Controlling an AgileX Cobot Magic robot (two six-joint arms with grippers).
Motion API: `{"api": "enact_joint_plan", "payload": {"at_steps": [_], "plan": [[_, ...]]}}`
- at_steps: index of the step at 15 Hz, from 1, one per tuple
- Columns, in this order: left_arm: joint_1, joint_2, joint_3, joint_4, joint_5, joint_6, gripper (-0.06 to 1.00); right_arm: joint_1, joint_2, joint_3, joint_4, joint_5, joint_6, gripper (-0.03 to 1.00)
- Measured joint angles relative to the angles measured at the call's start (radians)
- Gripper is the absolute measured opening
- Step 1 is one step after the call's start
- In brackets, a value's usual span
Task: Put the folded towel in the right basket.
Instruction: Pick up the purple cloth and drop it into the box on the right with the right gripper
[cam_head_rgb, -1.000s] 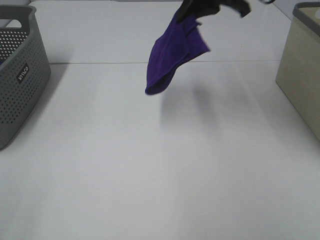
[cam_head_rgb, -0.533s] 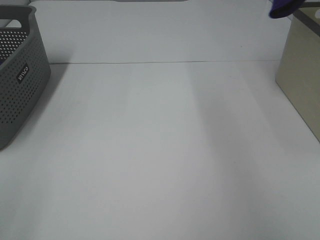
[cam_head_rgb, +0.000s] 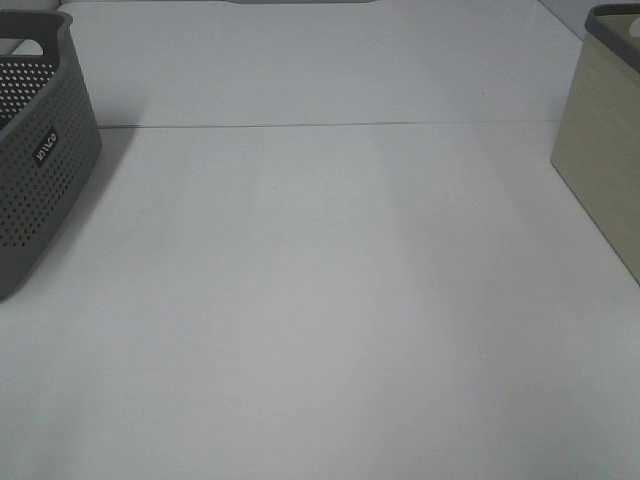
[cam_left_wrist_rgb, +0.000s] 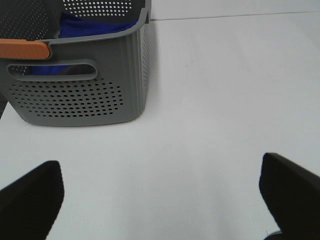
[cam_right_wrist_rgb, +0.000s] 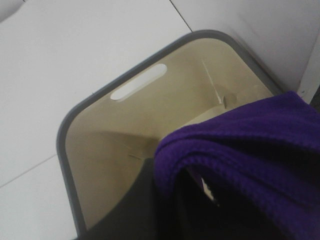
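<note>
One purple towel (cam_right_wrist_rgb: 250, 155) hangs folded over the open beige basket (cam_right_wrist_rgb: 165, 105), pinched by the right gripper (cam_right_wrist_rgb: 172, 207), whose tips it mostly hides. Soft, light and limp, it is probably best held at the folded edge. The left gripper (cam_left_wrist_rgb: 160, 200) hovers spread near a grey basket (cam_left_wrist_rgb: 80, 95).

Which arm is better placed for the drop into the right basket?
Right. Its wrist view shows the purple towel hanging over the open beige basket. The left gripper sits open and empty near the grey basket.
</note>
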Motion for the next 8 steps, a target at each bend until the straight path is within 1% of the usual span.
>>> {"api": "enact_joint_plan", "payload": {"at_steps": [2, 4, 5, 6, 7, 8], "plan": [[0.000, 0.000, 0.000, 0.000, 0.000, 0.000, 0.99, 0.000, 0.045, 0.000, 0.013, 0.015, 0.000, 0.04], [0.000, 0.000, 0.000, 0.000, 0.000, 0.000, 0.99, 0.000, 0.059, 0.000, 0.021, 0.022, -0.001, 0.07], [0.000, 0.000, 0.000, 0.000, 0.000, 0.000, 0.99, 0.000, 0.067, 0.000, 0.021, 0.028, -0.001, 0.17], [0.000, 0.000, 0.000, 0.000, 0.000, 0.000, 0.99, 0.000, 0.068, 0.000, 0.013, 0.025, -0.001, 0.52], [0.000, 0.000, 0.000, 0.000, 0.000, 0.000, 0.99, 0.000, 0.068, -0.001, 0.003, 0.018, -0.005, 0.68], [0.000, 0.000, 0.000, 0.000, 0.000, 0.000, 0.99, 0.000, 0.068, -0.001, 0.001, 0.018, -0.011, 0.78]]}}
